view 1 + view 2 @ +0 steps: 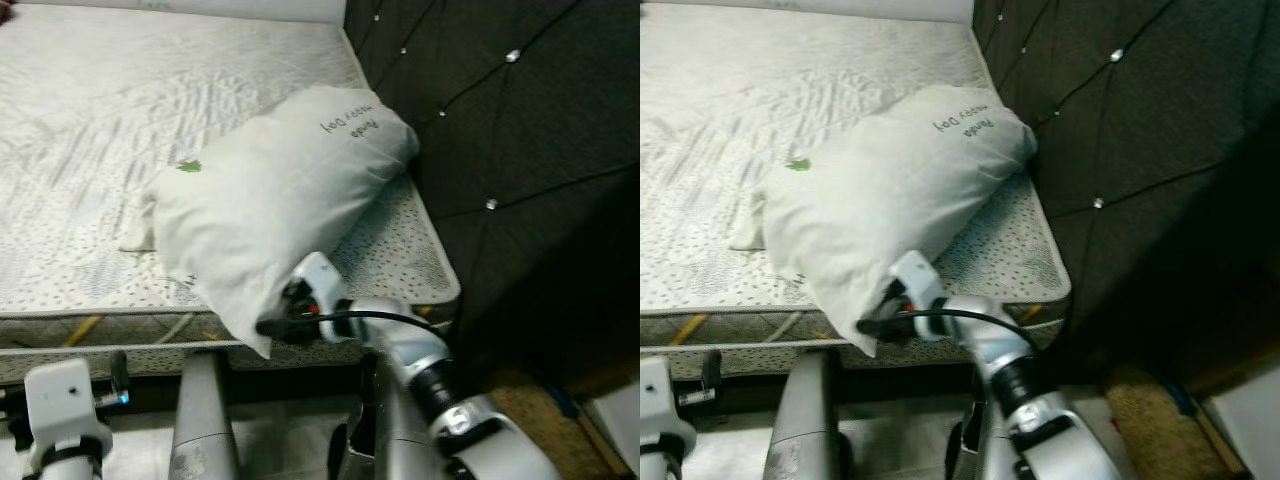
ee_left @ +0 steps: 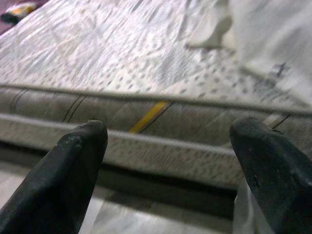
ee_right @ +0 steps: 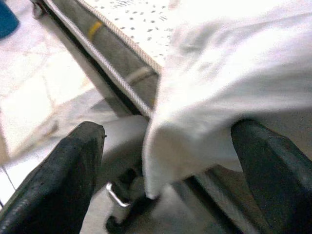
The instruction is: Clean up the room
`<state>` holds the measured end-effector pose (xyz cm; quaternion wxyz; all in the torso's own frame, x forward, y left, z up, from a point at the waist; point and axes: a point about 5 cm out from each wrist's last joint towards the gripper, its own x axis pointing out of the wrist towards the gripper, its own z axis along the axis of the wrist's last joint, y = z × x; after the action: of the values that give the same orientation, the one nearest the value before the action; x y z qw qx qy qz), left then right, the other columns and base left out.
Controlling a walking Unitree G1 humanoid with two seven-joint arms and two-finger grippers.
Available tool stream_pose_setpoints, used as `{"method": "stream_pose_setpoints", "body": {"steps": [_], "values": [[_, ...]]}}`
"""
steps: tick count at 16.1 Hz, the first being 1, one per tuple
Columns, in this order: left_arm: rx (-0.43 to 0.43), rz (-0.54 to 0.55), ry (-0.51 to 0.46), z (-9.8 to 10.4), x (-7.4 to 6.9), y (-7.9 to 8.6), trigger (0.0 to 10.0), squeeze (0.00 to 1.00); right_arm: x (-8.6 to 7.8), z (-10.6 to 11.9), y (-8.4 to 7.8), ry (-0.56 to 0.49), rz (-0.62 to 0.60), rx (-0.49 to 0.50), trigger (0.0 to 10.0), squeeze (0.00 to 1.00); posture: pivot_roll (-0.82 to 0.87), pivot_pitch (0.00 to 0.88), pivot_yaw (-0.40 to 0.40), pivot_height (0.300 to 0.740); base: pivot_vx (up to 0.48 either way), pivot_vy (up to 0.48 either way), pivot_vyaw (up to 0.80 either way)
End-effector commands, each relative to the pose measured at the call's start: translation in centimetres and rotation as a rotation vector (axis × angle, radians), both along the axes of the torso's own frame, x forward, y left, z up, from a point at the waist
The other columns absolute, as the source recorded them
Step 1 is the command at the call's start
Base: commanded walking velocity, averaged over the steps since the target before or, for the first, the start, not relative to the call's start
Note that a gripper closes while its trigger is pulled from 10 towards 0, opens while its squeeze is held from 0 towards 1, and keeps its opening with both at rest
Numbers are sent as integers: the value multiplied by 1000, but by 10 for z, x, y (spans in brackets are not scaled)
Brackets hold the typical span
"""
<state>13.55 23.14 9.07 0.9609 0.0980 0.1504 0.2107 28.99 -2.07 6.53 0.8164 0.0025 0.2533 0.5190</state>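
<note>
- Pillow [image 1: 270, 190] lay on mattress [image 1: 90, 110], corner overhanging edge at 6 o'clock.
- Right gripper [image 3: 161, 161] spread wide around that corner, fingertips hidden in head views.
- Left gripper [image 2: 170, 161] wide, facing mattress side.

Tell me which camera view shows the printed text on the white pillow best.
The left eye view: the pillow lies mostly on the mattress, dark lettering near its far end. The right eye view shows the same. The right wrist view has just its near corner between the open right tool fingers; the left wrist view catches a blurred edge.
</note>
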Motion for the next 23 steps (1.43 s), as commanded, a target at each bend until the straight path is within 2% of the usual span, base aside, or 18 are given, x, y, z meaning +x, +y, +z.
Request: {"method": "stream_pose_setpoints", "body": {"steps": [1,4,6,8,11,13,14,15,16,17,19,20,22,23], "values": [[1,9,8,2,-2,-1,10000,0,4,6,5,14,-17,-2,10000,0,211,56,-107,536,0,0,0],[5,4,47,0,-6,-1,10000,0,6,13,29,7,-81,27,10000,0,215,61,-103,536,0,0,0],[-7,47,69,-6,-13,4,10000,0,11,13,36,-7,-193,14,10000,0,219,62,-104,536,0,0,0],[-13,68,70,-5,-14,7,10000,0,21,16,39,-16,-348,-2,10000,0,230,65,-115,536,0,0,0],[-14,86,58,-2,-10,7,10000,0,29,26,39,-32,-368,8,10000,0,227,58,-122,536,0,0,0],[-13,84,39,1,-8,6,10000,0,30,28,28,-18,-285,44,10000,0,223,52,-125,536,0,0,0],[-16,83,29,0,-3,7,10000,0,29,24,14,-22,-182,24,10000,0,199,76,-114,536,0,0,0],[-20,81,32,-2,-3,6,10000,0,28,19,0,-45,-152,-19,10000,0,196,71,-114,536,0,0,0],[-23,75,9,2,3,5,10000,0,31,16,-29,-57,-133,-72,10000,0,193,44,-121,536,0,0,0],[-22,70,12,2,3,5,10000,0,29,16,-36,-33,-109,-61,10000,0,179,49,-117,536,0,0,0],[-31,63,29,-2,5,4,10000,0,22,12,-74,-18,-16,-110,10000,0,164,44,-110,536,0,0,0],[-34,50,32,-3,7,3,10000,0,24,7,-89,-17,-44,-156,10000,0,152,37,-102,536,0,0,0],[-38,42,40,-5,10,2,10000,0,31,4,-92,-57,-123,-207,10000,0,151,36,-101,536,0,0,0],[-38,32,44,-5,13,2,10000,0,38,9,-83,-93,-185,-185,10000,0,151,30,-94,536,0,0,0]]}}
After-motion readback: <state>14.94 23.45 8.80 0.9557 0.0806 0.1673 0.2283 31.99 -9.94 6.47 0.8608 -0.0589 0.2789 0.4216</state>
